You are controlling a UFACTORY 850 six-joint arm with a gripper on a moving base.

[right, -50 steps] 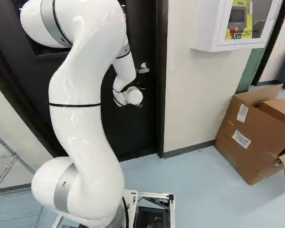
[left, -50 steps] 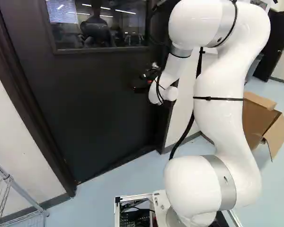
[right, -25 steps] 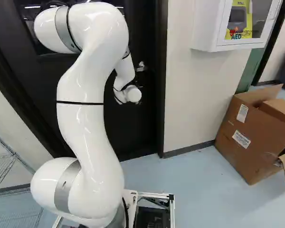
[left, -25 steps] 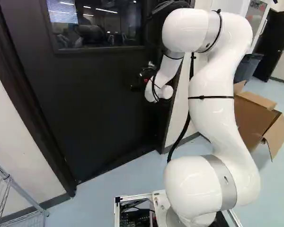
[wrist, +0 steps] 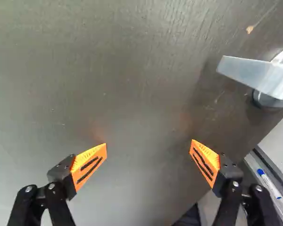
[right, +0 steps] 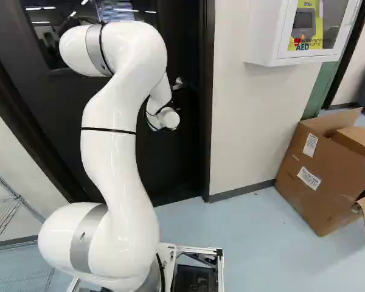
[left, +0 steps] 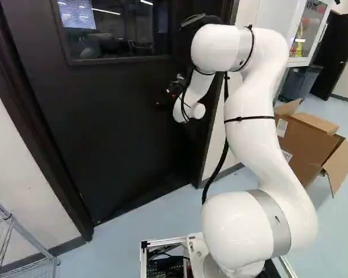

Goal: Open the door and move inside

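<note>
The gripper [left: 164, 101] has its fingers [wrist: 88, 165] spread wide — the dark door [wrist: 127, 80] lies ahead of them, its silver handle [wrist: 254, 75] forward and off to one side.

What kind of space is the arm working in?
Probably an office or lab building's interior, by a room's doorway: a dark door with a window, a white wall cabinet marked AED, and a wire rack. Which kind of building, I can't tell for sure.

door [wrist: 113, 84]: matt, faintly rough | handle [wrist: 247, 73]: smooth metal | arm [right: 112, 158]: glossy, smooth | box [right: 304, 204]: matt cardboard
</note>
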